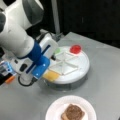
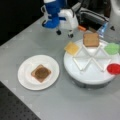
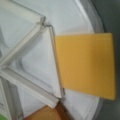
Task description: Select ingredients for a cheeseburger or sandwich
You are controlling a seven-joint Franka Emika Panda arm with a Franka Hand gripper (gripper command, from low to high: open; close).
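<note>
The gripper (image 2: pixel 64 33), whose jaw state I cannot tell, hovers above the yellow cheese square (image 2: pixel 72 48) at the divided tray's (image 2: pixel 87 75) left edge.

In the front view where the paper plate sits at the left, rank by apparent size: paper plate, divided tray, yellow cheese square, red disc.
Largest to smallest as they look in a front view:
1. divided tray
2. paper plate
3. yellow cheese square and red disc: they look alike, and the picture's edge cuts the disc, so no ranking.

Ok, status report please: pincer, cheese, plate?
Pincer above yellow cheese square, nothing held. Bread with patty on white plate. Nothing blocking.
</note>
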